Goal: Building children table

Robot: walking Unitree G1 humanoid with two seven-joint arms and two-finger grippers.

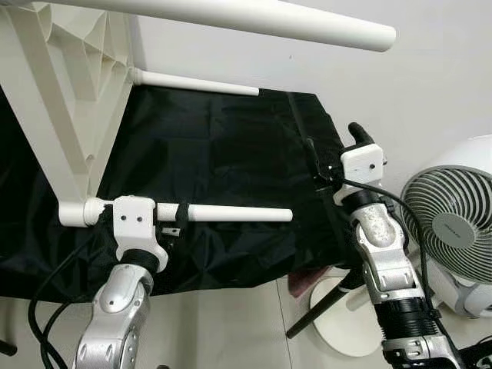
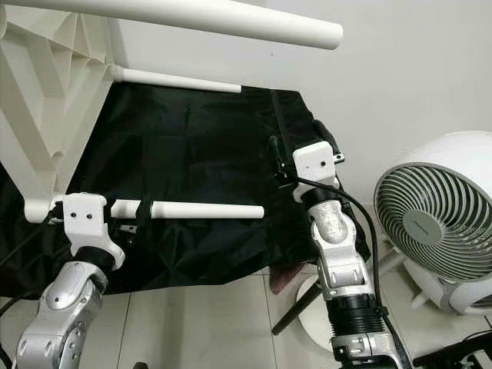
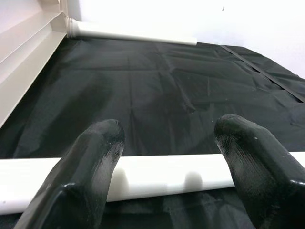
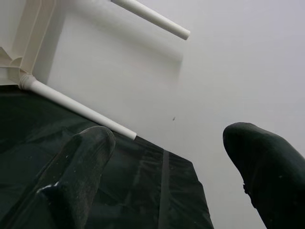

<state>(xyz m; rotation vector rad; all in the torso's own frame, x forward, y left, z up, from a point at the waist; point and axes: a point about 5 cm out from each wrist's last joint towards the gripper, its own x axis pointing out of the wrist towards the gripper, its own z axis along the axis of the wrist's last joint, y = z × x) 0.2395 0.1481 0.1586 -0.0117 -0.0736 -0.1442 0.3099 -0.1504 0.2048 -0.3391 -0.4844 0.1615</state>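
white table legs (image 1: 231,214) and tabletop (image 1: 58,100), black cloth (image 1: 215,146), white fan (image 1: 453,227).

The white table top (image 1: 54,92) stands on edge and runs off the frame's left and top, so its full shape cannot be told. The uppermost leg (image 1: 254,19) is cut by the top edge. The fan (image 1: 453,223) is cropped at the right edge. The black cloth (image 1: 215,169) runs off the left edge. Something pink (image 1: 304,280) peeks from under the cloth's lower edge; what it is cannot be told. The left end effector (image 1: 178,221) sits at the near leg (image 1: 231,214), and its fingers stand open.
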